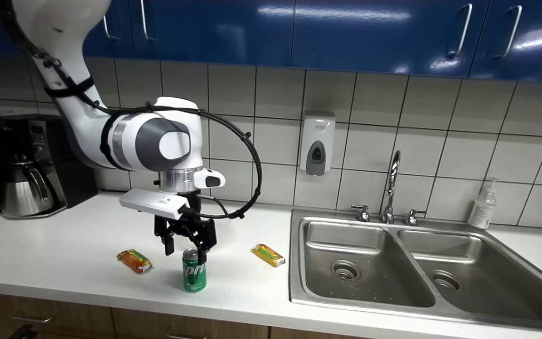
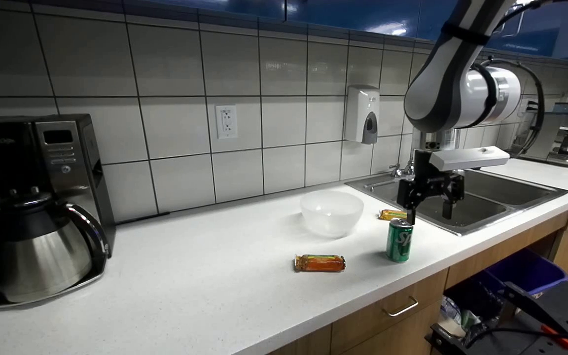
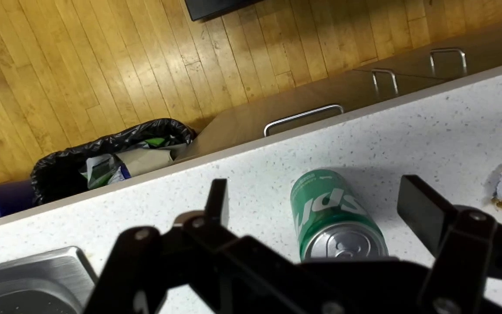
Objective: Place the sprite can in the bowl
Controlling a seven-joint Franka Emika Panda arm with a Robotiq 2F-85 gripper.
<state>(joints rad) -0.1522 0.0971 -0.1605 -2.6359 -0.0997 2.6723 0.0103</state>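
The green sprite can [image 1: 194, 277] stands upright on the counter near its front edge, and it also shows in an exterior view [image 2: 399, 242]. My gripper [image 1: 185, 252] is open and empty, pointing down with its fingertips at about the height of the can's top. In the wrist view the can [image 3: 320, 203] shows between the two spread fingers [image 3: 314, 198], touching neither; its silver lid is partly hidden by the gripper's body. The translucent whitish bowl [image 2: 332, 214] stands empty near the back wall; in the wrist view it is out of view.
An orange packet [image 2: 319, 263] and a yellow packet [image 1: 268, 254] lie flat on the counter, on either side of the can. The steel sink [image 1: 365, 263] is beside the yellow packet. A coffee maker [image 2: 47, 212] stands at the far end. A soap dispenser [image 1: 317, 142] hangs on the wall.
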